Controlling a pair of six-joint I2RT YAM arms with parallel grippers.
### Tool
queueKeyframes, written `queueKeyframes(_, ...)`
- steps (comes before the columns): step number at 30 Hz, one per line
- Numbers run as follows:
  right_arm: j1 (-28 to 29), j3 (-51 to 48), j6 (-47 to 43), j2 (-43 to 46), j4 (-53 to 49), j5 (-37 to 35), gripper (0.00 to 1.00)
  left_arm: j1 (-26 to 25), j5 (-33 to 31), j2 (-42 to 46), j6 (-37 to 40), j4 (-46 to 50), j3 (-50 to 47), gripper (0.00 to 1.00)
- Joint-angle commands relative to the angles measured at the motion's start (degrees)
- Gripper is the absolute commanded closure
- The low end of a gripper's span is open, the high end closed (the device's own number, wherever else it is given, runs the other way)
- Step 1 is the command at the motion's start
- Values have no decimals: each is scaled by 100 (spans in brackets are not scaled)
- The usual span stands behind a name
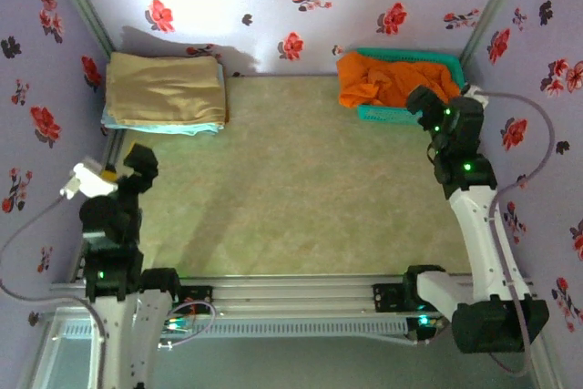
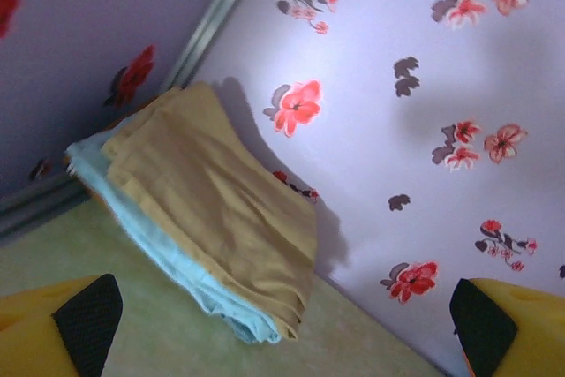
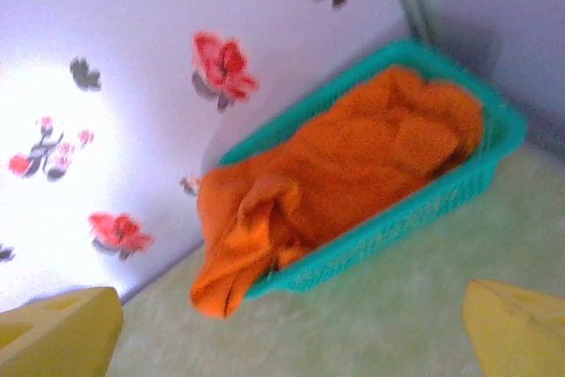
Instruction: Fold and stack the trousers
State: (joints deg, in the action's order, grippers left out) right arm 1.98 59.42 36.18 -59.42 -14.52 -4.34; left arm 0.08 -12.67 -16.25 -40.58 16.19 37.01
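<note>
Step in hand: the first reach for the cloth. No fold made, nothing added to the stack.

Location of trousers (image 3: 335,174): heaped and crumpled in the teal basket (image 3: 424,209) at the far right corner of the bench (image 1: 291,189), against the flowered wall. One bunched end hanging over the basket's left end, down toward the bench surface; legs and waistband impossible to tell apart in the heap.

Right arm: stretched forward along the right edge of the bench, wrist bent inward toward the basket. Right end effector (image 1: 426,102) near the basket's near right corner, released, jaws spread wide, nothing between them, clear of the cloth.

Left arm: folded low near the left edge of the bench, aimed at the far left corner. Left end effector (image 2: 282,324) likewise released and empty, well apart from the tan folded cloth (image 2: 221,209) lying on top of the light blue folded cloth (image 2: 177,262). Likely destination for the stack, judging by the task.

Next move, as a judgement: advance and lower the right end effector onto the overhanging bunch, pinch a good fold of cloth, then lift and drag out to the open middle of the bench for spreading. Probable need of the left arm for flattening.

Risk: soft cloth snagging on the basket rim and dragging the light basket along.
</note>
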Motion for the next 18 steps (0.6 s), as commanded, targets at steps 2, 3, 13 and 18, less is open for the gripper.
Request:
queueKeyframes(2, 13, -412, 587, -331, 1016, 1799, 3, 47, 17, 528, -918, 1370, -407, 0)
queueKeyframes(3, 22, -221, 482, -513, 951, 1933, 5, 50, 213, 470, -981, 1379, -414, 0)
queueKeyframes(13, 130, 2506, -1018, -3345, -1028, 1724, 12, 42, 2297, -1195, -963, 1180, -167, 5)
queueKeyframes(18, 171, 3543, -1098, -4721, -1281, 1522, 8, 24, 2829, -1486, -918, 1263, -90, 5)
